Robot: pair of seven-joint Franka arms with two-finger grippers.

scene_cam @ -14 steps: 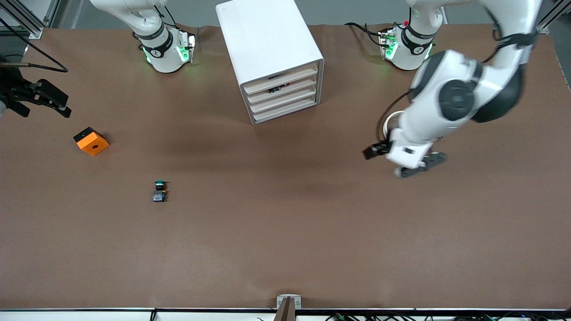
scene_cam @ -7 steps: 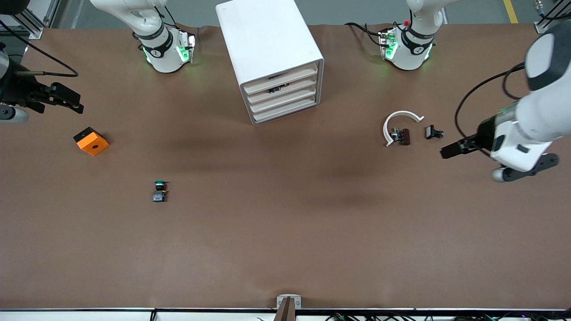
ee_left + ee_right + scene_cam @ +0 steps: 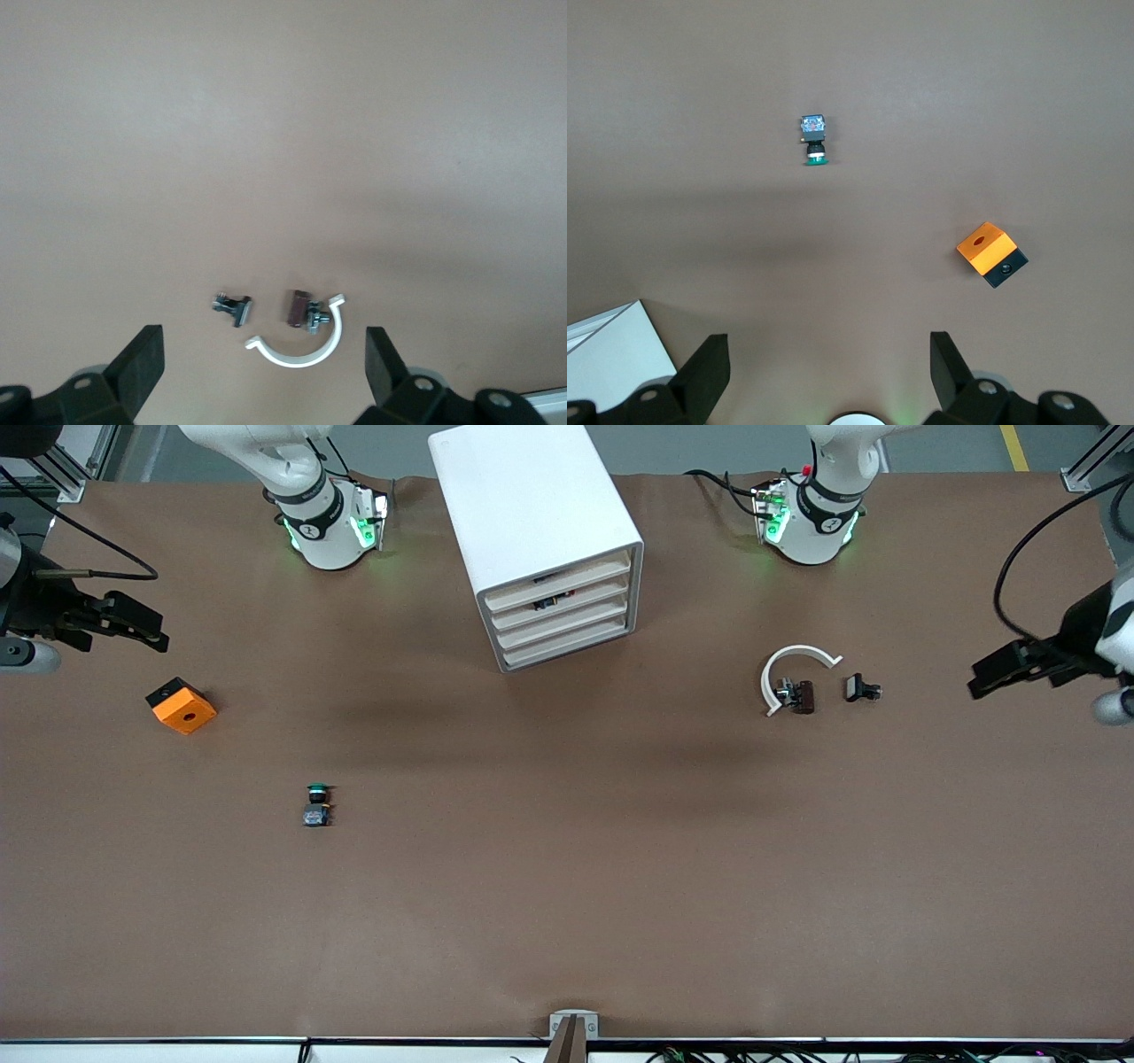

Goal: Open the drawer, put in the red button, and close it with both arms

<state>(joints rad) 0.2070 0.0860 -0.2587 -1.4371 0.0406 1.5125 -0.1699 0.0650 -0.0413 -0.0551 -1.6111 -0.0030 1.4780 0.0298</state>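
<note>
Front view: cabinet [image 3: 540, 540] stands at the base end of the table, all four trays look pushed in. The drawer [image 3: 560, 601], second from top, shows a small dark thing in the slot above its lip. Can't tell if that is the red button, no red cap is readable. No red button anywhere on the table either, so my guess is it's inside.

My left gripper [image 3: 992, 675] hangs over the table's left-arm end, well apart from the cabinet. My right gripper [image 3: 146, 631] hangs over the right-arm end, also well apart.

Step, as I judge it: put and close are done and my right arm is parked, my left still moving. The next move calls for little. If the drawer isn't flush, I'd bring both claws to its front and push square, so the cabinet doesn't slide.

Left wrist view gives what the front can't: my left gripper [image 3: 263, 338] is spread wide and empty, with a white clip [image 3: 297, 356] and a small dark part [image 3: 233, 308] on the table below. Right wrist view: right gripper [image 3: 828, 350] is also wide and empty, over the table with a cabinet corner [image 3: 607, 359] at the edge. The green button [image 3: 813, 139] and orange cube [image 3: 990, 253] lie well apart from the cabinet. Neither wrist view shows the drawer fronts, only the front view does.
</note>
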